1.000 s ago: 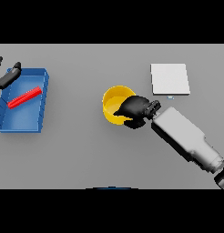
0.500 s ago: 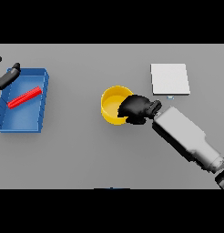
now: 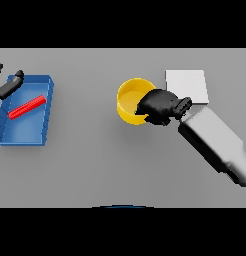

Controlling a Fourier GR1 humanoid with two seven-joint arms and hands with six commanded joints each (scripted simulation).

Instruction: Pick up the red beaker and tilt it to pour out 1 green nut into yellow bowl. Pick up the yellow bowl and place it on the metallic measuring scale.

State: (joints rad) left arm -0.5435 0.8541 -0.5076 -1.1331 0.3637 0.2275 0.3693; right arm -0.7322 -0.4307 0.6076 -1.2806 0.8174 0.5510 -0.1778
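Grey table (image 3: 95,165): right arm reaches in diagonally, right hand (image 3: 157,106) curled over the bowl's (image 3: 129,97) rim; left hand (image 3: 7,86) open-fingered at left edge.

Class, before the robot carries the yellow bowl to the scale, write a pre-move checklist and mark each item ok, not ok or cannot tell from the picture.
1. Right hand curled over the rim of the yellow bowl: ok.
2. Bowl lifted off the table: cannot tell.
3. Green nut inside the bowl: cannot tell; none shows on the visible yellow floor.
4. Top of the metallic scale bare where visible: ok.
5. Red beaker out of the path, lying in the blue tray: ok.
6. Left hand away from the bowl, at the tray's far corner: ok.
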